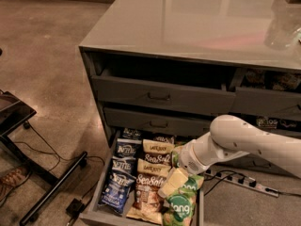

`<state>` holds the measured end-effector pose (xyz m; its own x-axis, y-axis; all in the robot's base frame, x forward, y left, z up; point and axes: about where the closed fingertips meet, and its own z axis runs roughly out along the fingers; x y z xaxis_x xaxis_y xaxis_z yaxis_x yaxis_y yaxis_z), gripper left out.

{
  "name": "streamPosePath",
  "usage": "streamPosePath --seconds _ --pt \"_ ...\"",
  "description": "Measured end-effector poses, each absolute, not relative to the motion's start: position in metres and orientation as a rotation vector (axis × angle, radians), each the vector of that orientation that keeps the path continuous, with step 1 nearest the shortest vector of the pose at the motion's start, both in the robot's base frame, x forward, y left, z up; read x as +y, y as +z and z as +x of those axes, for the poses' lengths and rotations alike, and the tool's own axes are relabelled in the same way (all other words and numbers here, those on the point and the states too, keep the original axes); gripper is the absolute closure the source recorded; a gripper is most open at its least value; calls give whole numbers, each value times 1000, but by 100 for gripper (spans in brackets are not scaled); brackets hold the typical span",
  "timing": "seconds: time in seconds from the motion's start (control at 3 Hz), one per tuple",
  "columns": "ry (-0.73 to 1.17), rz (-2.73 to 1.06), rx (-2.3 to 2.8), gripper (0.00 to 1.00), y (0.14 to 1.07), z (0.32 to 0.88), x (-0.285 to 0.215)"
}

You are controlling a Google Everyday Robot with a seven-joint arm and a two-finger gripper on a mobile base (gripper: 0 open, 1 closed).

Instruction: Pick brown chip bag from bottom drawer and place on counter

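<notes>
The bottom drawer (96, 212) is pulled open at the base of the grey cabinet. In its middle row lie several brown chip bags (149, 188) with cream "LATE JULY" bands and "Sea Salt" script. Dark blue Kettle bags (118, 182) fill the left row and green dang bags (181, 206) the right row. My white arm reaches in from the right. The gripper (171, 182), pale cream, hangs low over the drawer at the seam between the brown and green rows, just above the bags. The glossy counter (188, 22) forms the cabinet top.
Two closed grey drawers (160, 97) with dark handles sit above the open one. A power strip (237, 181) and cables lie on the floor to the right. A black stand's legs (42, 187) and cords lie on the concrete floor to the left.
</notes>
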<state>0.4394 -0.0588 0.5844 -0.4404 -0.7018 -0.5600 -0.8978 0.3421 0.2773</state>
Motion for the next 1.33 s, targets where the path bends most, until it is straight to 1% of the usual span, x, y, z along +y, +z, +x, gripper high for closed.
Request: streamPosePath --seconds 0.33,0.67,1.0,1.33 --pt "799 -1416 2270 0 584 439 -59" --pt "840 -1351 2254 0 554 451 -48" --pt "923 -1182 2293 0 485 454 -19" --pt "879 -1113 2287 0 472 469 -19"
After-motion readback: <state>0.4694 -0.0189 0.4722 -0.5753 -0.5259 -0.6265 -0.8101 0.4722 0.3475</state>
